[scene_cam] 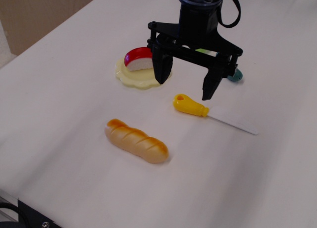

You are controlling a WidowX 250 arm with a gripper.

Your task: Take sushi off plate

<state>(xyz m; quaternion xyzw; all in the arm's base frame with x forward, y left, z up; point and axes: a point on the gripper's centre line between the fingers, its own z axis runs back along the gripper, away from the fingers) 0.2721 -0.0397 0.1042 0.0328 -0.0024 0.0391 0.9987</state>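
The sushi [137, 58], a white base with a glossy red top, sits on the pale yellow scalloped plate [134, 78] at the back centre of the table. My black gripper [185, 89] hangs just to the right of the plate, its jaws spread wide and empty. Its left finger [162, 69] stands over the plate's right rim, close beside the sushi and partly hiding it. Its right finger [212, 85] is above the table near the knife.
A toy knife with a yellow handle [189, 106] and white blade [233, 122] lies below the gripper. A golden-brown bread loaf [136, 141] lies in front. A small teal object [235, 76] sits behind the right finger. The table's front edge is at lower left.
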